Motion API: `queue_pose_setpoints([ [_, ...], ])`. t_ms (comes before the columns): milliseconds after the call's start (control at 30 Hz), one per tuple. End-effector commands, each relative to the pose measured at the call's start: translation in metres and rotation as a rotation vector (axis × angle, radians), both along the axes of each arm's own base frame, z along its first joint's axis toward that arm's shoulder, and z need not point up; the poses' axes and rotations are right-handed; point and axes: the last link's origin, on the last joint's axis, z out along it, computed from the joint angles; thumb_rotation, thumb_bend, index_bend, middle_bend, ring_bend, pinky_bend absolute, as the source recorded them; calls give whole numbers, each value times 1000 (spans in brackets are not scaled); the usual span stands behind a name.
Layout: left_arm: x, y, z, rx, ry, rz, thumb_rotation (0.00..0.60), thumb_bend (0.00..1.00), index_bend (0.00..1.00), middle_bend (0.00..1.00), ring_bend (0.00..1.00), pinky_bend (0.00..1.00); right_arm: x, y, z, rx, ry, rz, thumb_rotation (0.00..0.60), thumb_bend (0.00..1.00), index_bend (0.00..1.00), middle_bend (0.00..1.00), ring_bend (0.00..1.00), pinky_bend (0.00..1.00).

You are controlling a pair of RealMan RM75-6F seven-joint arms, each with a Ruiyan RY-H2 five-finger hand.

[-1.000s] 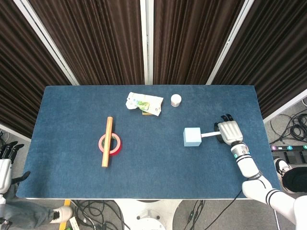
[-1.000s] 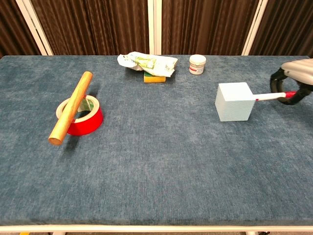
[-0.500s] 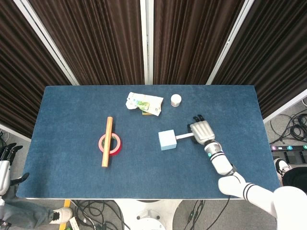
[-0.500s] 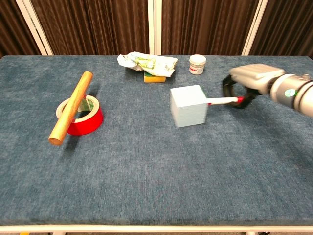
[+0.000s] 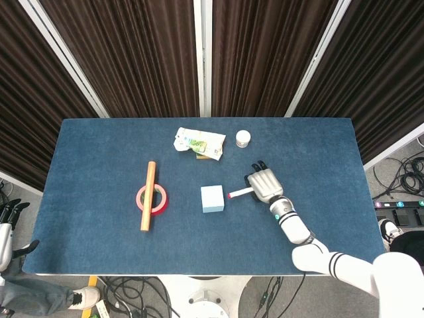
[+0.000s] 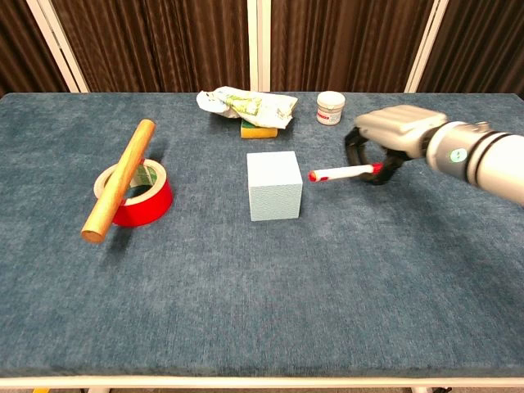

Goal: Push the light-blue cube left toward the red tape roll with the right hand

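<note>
**Cube pushed left, marker now off it**

Since a second ago the light-blue cube (image 5: 212, 199) (image 6: 274, 186) has slid left across the counter (image 6: 246, 311) and now sits right of the red tape roll (image 6: 135, 194), well apart from it. The right hand (image 5: 264, 186) (image 6: 385, 143), gripping a red-tipped white marker, points it at the cube without touching. A wooden stick (image 6: 119, 180) lies across the roll. The left hand (image 5: 8, 218) hangs beyond the counter's left edge, its state unclear.

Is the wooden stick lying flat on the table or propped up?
Propped up: the wooden stick rests across the rim of the red tape roll, both its ends raised off the table.
</note>
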Motion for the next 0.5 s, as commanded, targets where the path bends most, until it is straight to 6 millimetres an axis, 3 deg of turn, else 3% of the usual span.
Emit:
queue_pose_setpoints([
  [33,1,1,-1,-1,-1,-7,600,159,257,251,159,169,-9,3,11,-11,14,-22,600,457,580,490,123,85],
  [267,3,0,1,4,2,-12,600,159,256,251,159,169,5,-1,0,16,23,-22,600,457,582,490,123,79],
  [500,1,-3,1,5,0,-5,600,159,256,251,159,169,40,-4,-24,51,16,9,600,456,582,490,123,76],
])
